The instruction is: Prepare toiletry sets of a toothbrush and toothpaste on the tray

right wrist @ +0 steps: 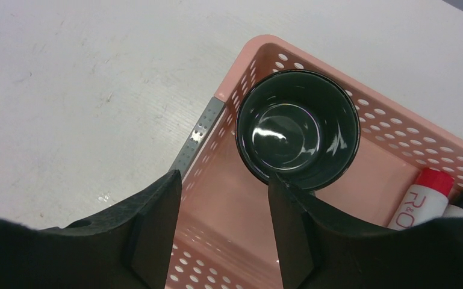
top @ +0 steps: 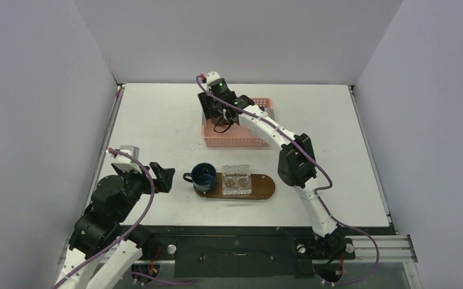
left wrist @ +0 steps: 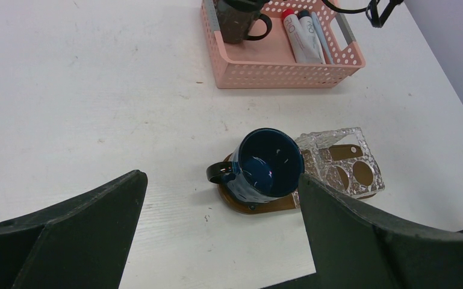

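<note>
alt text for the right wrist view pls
The open right hand hangs over the corner of a pink basket, where a dark mug stands upright and empty. A red-capped tube lies in the basket at the right edge, and bare white table fills the left side.

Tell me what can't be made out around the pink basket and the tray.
- Top view: the pink basket's contents, hidden under the right arm.
- Right wrist view: the red-capped tube, partly behind the right end effector.
- Left wrist view: the thin pale item beside the tubes, too small to identify.
- Left wrist view: most of the tray, covered by the blue mug and clear holder.
</note>
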You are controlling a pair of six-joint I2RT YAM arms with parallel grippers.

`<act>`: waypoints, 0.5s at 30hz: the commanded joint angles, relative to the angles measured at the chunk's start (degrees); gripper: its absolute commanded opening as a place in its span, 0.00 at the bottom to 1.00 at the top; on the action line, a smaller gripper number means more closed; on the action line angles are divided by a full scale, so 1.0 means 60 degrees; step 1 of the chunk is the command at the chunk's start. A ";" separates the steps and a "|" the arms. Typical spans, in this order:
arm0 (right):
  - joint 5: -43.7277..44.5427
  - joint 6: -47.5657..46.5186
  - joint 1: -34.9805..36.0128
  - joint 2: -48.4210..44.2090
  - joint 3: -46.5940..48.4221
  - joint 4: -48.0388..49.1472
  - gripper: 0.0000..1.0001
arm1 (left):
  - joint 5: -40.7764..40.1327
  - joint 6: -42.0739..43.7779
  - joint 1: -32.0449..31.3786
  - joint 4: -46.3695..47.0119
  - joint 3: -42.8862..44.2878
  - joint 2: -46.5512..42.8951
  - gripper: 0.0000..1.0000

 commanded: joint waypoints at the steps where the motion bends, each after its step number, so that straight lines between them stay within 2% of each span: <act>1: -0.0413 0.0380 -0.0146 0.0206 0.0460 0.0793 0.52 | 0.0085 0.0182 0.0058 0.0524 0.0009 0.0043 0.96; 15: -0.0581 0.0446 -0.0464 0.0916 0.0870 0.1236 0.55 | 0.0030 0.0173 0.0084 0.0498 0.0008 0.0139 0.96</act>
